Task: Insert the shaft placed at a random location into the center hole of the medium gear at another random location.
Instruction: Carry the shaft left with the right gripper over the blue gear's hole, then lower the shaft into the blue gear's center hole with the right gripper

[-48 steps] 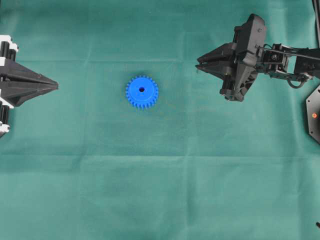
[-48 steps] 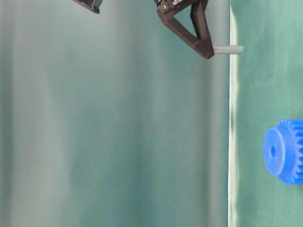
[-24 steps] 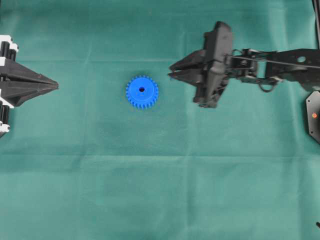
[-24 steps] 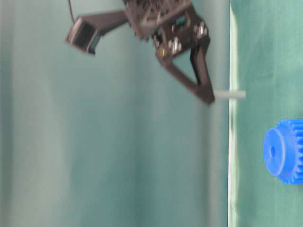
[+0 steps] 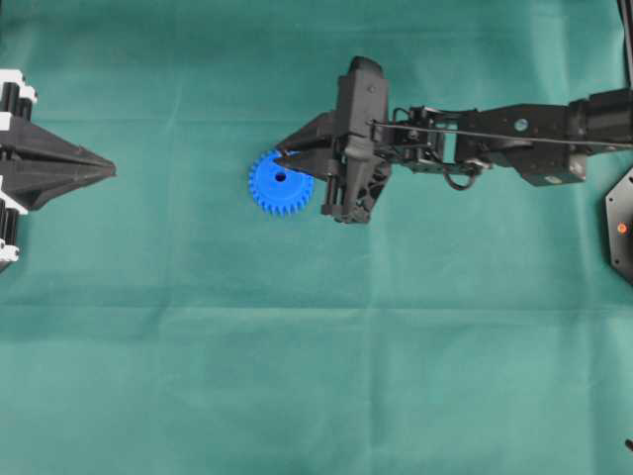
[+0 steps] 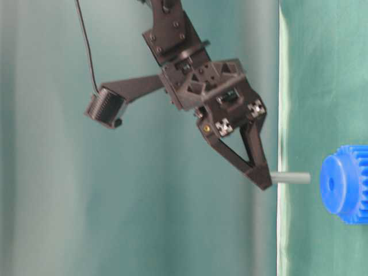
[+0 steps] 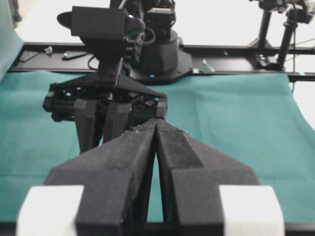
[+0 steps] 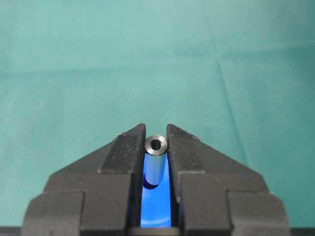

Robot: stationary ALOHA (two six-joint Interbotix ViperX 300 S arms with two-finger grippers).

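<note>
My right gripper (image 8: 156, 142) had its two black fingers (image 8: 123, 150) closed on the shaft (image 8: 155, 164), which stood upright between the tips with its top end facing the camera (a dark round bore showed in that end). Below the shaft, in the gap between my fingers, bright blue of the medium gear (image 8: 156, 209) showed. Green cloth (image 8: 147, 59) filled everything beyond.

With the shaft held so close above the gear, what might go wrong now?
1. The right pincer grips the shaft only by its upper end, so contact may tilt it or let it slip.
2. The table-level view shows the shaft nearly level with the center hole; slightly off, it hits the hub.
3. The medium gear lies loose on the cloth and may slide.
</note>
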